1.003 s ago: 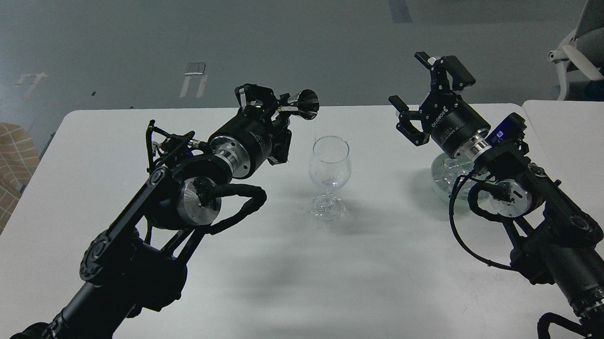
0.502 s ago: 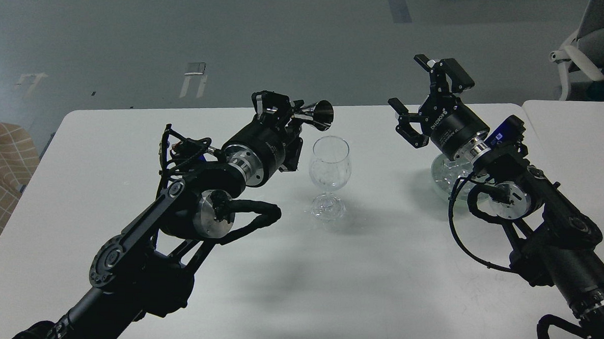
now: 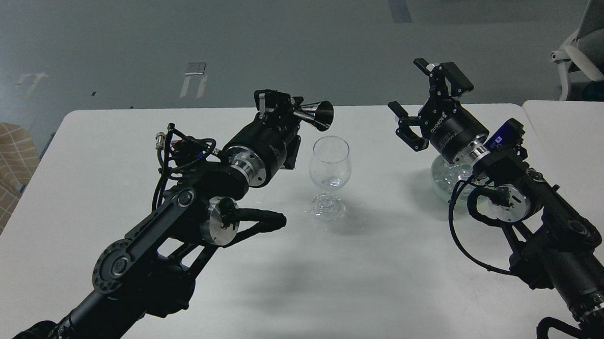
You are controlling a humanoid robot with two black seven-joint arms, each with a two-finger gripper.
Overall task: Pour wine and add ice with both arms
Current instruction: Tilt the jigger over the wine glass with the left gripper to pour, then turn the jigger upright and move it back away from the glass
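The left gripper [image 3: 284,109] has its fingers clenched on a small metal measuring cup [image 3: 317,114], which lies on its side with the flared mouth turned toward the wine glass [image 3: 329,177]. The cup is above and just left of the glass rim, not touching it. Whether any wine is inside the cup cannot be told.

The right gripper [image 3: 427,101] hangs with its fingers spread wide and empty, above the pale bowl of ice [image 3: 447,177], which the arm partly hides.

The glass looks thin, fragile and top-heavy on its short stem, so a knock from the metal cup could probably tip or crack it. The cup is stiff and likely light, and holding it at the narrow waist seems secure. The ice cubes are small, and probably slippery and hard to pinch.

The white surface [image 3: 369,274] has much free room in front of the glass. Its far edge is close behind the cup, and the bowl stands well apart on the right.
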